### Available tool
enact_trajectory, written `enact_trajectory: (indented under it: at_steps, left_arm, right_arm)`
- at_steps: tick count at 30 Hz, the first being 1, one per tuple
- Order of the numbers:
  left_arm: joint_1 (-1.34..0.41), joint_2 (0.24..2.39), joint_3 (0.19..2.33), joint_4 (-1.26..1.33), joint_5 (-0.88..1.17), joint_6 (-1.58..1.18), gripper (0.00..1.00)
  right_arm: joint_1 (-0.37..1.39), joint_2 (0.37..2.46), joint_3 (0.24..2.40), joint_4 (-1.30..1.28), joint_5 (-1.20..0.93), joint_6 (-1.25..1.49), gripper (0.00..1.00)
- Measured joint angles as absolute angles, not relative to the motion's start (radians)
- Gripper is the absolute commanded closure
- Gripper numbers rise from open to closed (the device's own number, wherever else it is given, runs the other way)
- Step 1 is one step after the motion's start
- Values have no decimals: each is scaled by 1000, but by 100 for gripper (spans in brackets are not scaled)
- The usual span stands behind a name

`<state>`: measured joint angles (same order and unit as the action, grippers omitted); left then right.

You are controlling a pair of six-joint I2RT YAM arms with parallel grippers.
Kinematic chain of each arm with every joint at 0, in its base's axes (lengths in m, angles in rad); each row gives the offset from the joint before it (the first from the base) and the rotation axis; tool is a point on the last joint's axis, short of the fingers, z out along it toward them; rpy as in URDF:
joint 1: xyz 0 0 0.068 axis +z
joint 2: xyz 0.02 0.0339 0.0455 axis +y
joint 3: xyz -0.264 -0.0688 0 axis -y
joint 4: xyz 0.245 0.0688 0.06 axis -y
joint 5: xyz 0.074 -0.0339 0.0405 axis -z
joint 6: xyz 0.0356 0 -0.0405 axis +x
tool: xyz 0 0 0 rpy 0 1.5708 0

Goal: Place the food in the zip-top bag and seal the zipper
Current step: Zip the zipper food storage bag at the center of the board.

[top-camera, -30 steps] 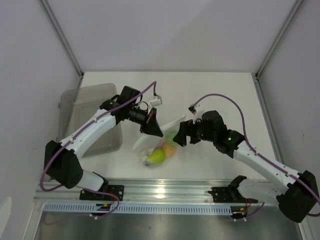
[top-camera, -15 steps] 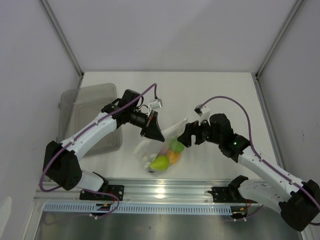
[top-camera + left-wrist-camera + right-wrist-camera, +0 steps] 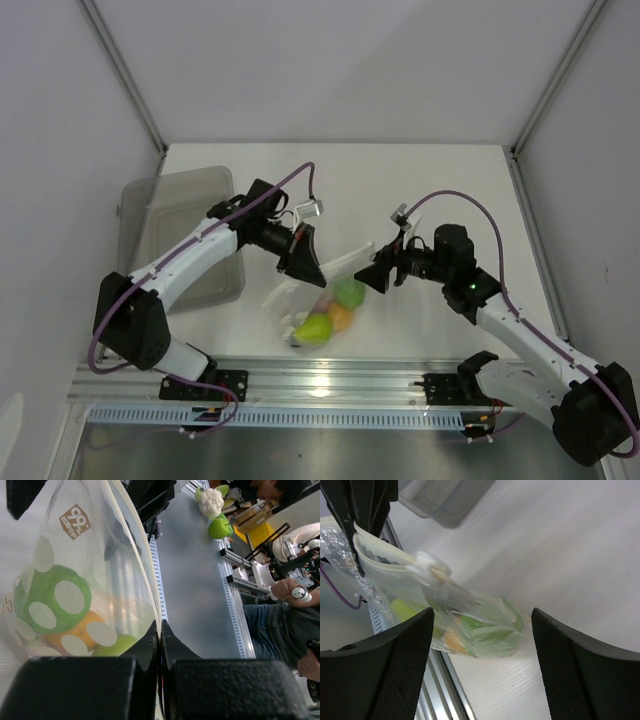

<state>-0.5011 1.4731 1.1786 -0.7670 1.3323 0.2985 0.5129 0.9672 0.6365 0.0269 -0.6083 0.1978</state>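
Clear dotted bag [image 3: 100,555], fruit [image 3: 47,597] inside, pinched by left pincer [image 3: 159,632]; right pincer [image 3: 481,616] released.

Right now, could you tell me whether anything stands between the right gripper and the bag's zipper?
Nothing visible does. The open right gripper faces the zipper strip directly; the left gripper pinches the bag near the middle of its mouth edge.

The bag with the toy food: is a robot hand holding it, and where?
The left gripper pinches the bag by its mouth edge. The right gripper is open, holding nothing.
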Motion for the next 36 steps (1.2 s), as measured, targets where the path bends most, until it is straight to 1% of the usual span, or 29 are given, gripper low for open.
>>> enact_trajectory:
  at_steps: [5, 9, 11, 14, 15, 17, 20, 21, 22, 27, 28, 29, 31, 33, 34, 36]
  left_arm:
    - [-501, 1479, 1179, -773, 1365, 301, 99]
    - [-501, 1498, 1179, -773, 1392, 305, 99]
    - [-501, 1504, 1179, -773, 1392, 306, 99]
    - [-501, 1504, 1179, -773, 1393, 305, 99]
    - [-501, 1504, 1179, -772, 1392, 305, 99]
    - [-501, 1504, 1179, -772, 1392, 303, 99]
    - [-501, 1504, 1179, -771, 1392, 297, 99]
    - [-501, 1504, 1179, -769, 1392, 297, 99]
    - [-501, 1504, 1179, -767, 1391, 295, 99]
    - [-501, 1505, 1179, -751, 1363, 265, 98]
    - [-501, 1505, 1179, -737, 1342, 249, 92]
    - [-501, 1505, 1179, -723, 1318, 233, 84]
    - [-501, 1502, 1175, -686, 1250, 194, 70]
    - [-501, 1487, 1157, -632, 1175, 142, 66]
    - [-501, 1472, 1138, -599, 1142, 117, 57]
    - [-501, 1425, 1094, -533, 1077, 62, 50]
  right_arm:
    - [512, 979, 569, 159, -651, 191, 21]
    - [507, 1002, 551, 234, -671, 191, 24]
    - [505, 1015, 550, 276, -678, 195, 29]
    - [502, 1025, 549, 334, -706, 213, 45]
    - [502, 1029, 548, 354, -716, 221, 54]
    - [502, 1033, 540, 389, -729, 236, 61]
    - [502, 1032, 521, 426, -743, 254, 77]
    - [501, 1032, 517, 432, -748, 258, 98]
    - [501, 1032, 516, 437, -752, 257, 100]
    - [500, 1032, 516, 462, -772, 291, 100]
    - [500, 1030, 516, 461, -770, 295, 100]
    - [500, 1025, 516, 452, -765, 297, 100]
    - [502, 994, 513, 413, -736, 300, 100]
    - [509, 937, 510, 357, -698, 303, 100]
    - [516, 908, 511, 332, -676, 305, 100]
    - [532, 857, 511, 290, -639, 311, 100]
